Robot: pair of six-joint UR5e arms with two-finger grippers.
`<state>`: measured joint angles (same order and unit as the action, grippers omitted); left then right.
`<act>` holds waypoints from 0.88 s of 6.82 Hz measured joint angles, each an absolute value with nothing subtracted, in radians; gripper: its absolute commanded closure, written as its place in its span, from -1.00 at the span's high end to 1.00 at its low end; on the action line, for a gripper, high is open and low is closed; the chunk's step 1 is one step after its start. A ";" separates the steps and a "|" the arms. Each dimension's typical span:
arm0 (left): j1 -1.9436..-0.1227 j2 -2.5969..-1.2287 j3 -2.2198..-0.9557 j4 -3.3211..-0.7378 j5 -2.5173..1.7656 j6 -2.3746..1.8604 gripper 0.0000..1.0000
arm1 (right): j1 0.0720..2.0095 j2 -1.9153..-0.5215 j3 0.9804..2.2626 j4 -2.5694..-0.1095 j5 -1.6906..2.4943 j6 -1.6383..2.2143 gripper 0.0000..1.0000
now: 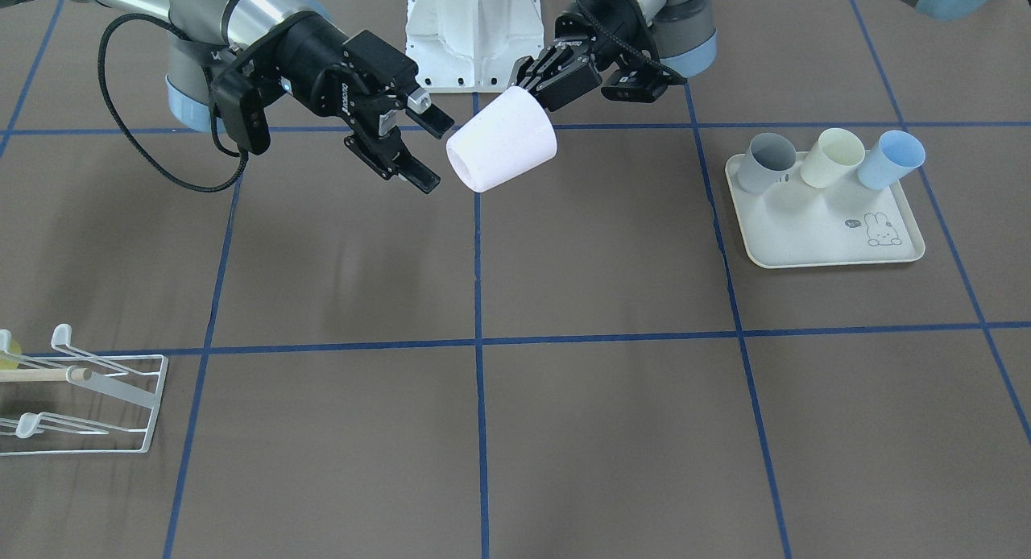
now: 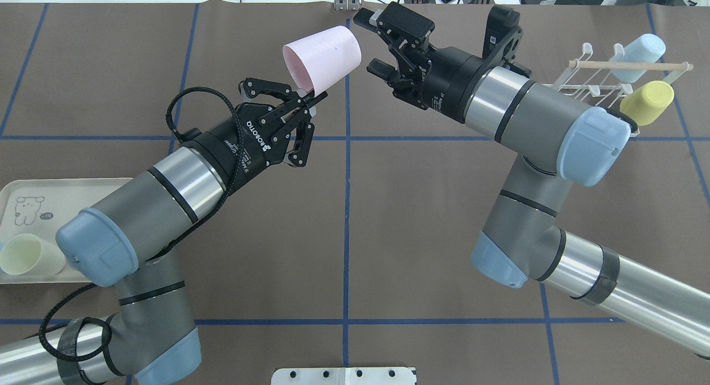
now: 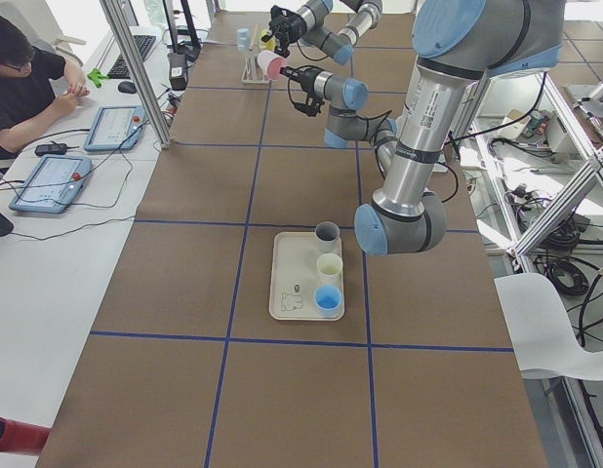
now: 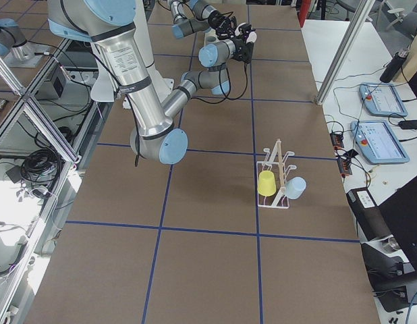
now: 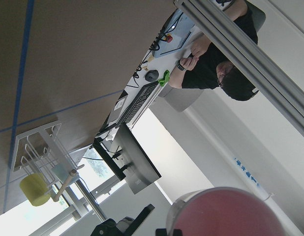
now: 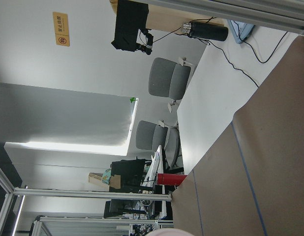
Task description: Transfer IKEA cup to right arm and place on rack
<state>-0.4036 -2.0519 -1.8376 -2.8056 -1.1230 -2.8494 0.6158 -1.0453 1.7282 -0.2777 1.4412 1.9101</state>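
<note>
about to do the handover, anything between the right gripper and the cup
Nothing visible does. The open right gripper is beside the cup with only a bare gap between them; the left gripper grips the cup from the far side.

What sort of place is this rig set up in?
Most likely a robotics lab: the table is gridded with blue tape, a person sits at a side desk with control pendants, and an aluminium frame post stands by the rig.

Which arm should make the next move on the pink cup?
Right. The right gripper sits open beside the pink cup; the left gripper holds its rim, and the rack stands on the right arm's side.
</note>
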 measured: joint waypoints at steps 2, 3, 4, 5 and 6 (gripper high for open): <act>-0.389 -2.081 -1.814 -2.804 -1.110 -2.849 -1.00 | 0.594 -1.044 1.728 -0.278 1.429 1.910 0.99; -0.386 -2.089 -1.807 -2.805 -1.107 -2.849 -1.00 | 0.576 -1.044 1.729 -0.277 1.407 1.910 0.99; -0.384 -2.093 -1.806 -2.805 -1.106 -2.849 -1.00 | 0.566 -1.043 1.730 -0.277 1.392 1.910 0.99; -0.383 -2.093 -1.806 -2.805 -1.106 -2.850 -1.00 | 0.562 -1.042 1.731 -0.276 1.386 1.910 0.98; -0.381 -2.094 -1.806 -2.806 -1.106 -2.850 -1.00 | 0.561 -1.038 1.732 -0.275 1.383 1.910 0.96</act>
<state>-0.3815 -2.0942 -1.8057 -2.8060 -1.1060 -2.8496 0.5610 -1.0384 1.7320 -0.2755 1.3834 1.9098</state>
